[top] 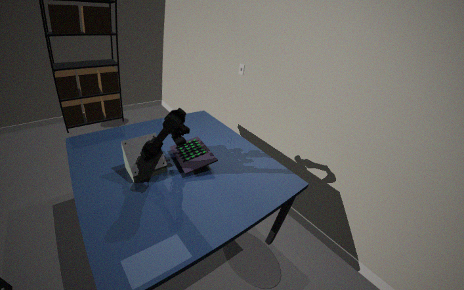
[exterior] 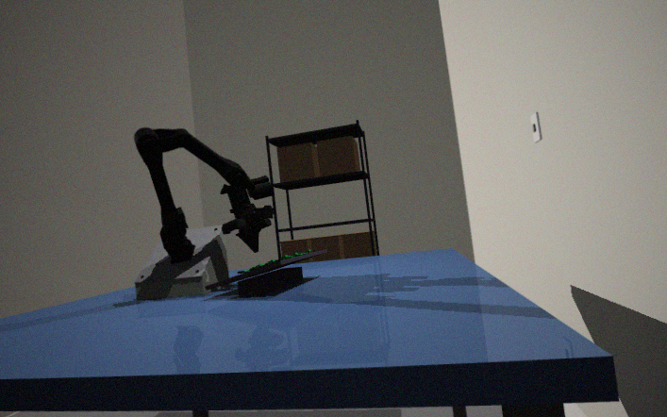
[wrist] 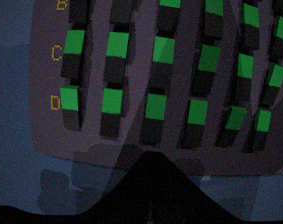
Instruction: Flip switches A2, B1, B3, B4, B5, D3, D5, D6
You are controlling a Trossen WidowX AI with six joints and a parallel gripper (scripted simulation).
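Note:
The tilted purple panel (top: pixel 195 166) (wrist: pixel 46 131) carries rows of green-and-black rocker switches. The wrist view shows rows C and D and part of B; row A is out of that view. D1 (wrist: pixel 69 98), D2 (wrist: pixel 112 101), D3 (wrist: pixel 155 106), D4 (wrist: pixel 197 111), D5 (wrist: pixel 235 118) and D6 (wrist: pixel 263 121) show their green halves on the far side. Which ends are raised is hard to tell. My gripper (exterior: pixel 257 250) (wrist: pixel 152 159) is shut and empty. Its tip hangs clear above the panel, appearing just nearer than D3 in the wrist view.
The panel rests on a dark block (exterior: pixel 271 282) on the blue table (top: pixel 226 201). The arm's pale sloped base box (top: pixel 129 158) (exterior: pixel 214 269) stands close beside the panel. A shelf rack (top: pixel 82 65) stands beyond the table. Shadows cross the panel.

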